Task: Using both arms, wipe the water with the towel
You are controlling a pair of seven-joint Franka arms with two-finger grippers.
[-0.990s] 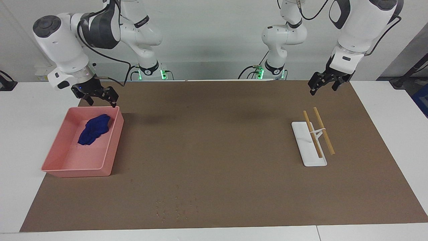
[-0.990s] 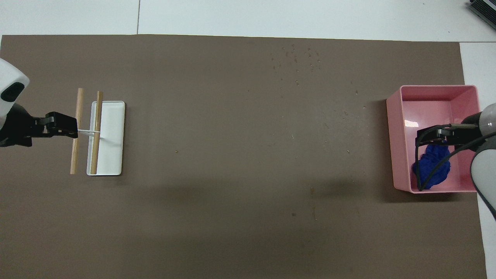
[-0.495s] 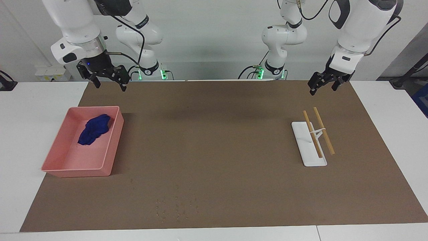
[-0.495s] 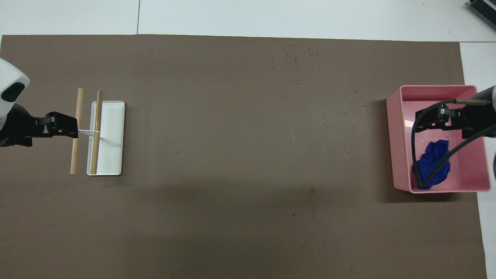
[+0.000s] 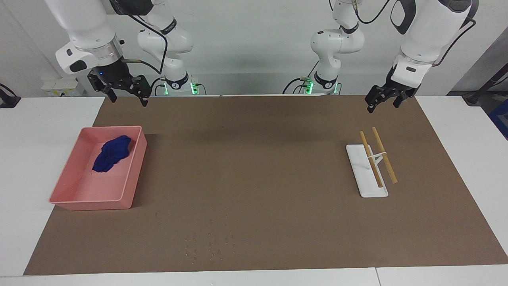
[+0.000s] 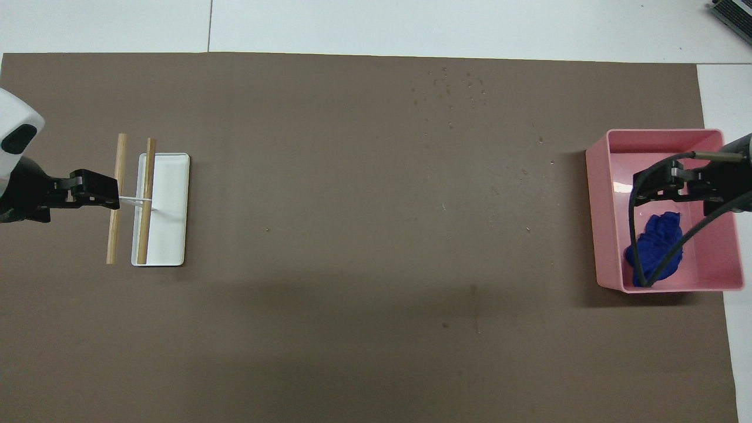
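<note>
A crumpled dark blue towel (image 5: 112, 153) (image 6: 655, 245) lies inside a pink bin (image 5: 133, 174) (image 6: 598, 211) at the right arm's end of the table. My right gripper (image 5: 127, 98) (image 6: 651, 187) hangs high over that bin, open and empty, well clear of the towel. The water (image 5: 210, 243) (image 6: 449, 94) is a patch of tiny droplets on the brown mat, farther from the robots than the bin. My left gripper (image 5: 383, 105) (image 6: 108, 198) waits open and empty over the mat beside the rod rack.
A white tray (image 5: 373, 190) (image 6: 173, 235) with two wooden rods (image 5: 384, 155) (image 6: 145, 200) across it sits at the left arm's end. The brown mat (image 5: 258, 167) covers most of the white table.
My right gripper has risen from above the bin to higher above it and stayed open. The towel, the left arm and everything else have not moved.
</note>
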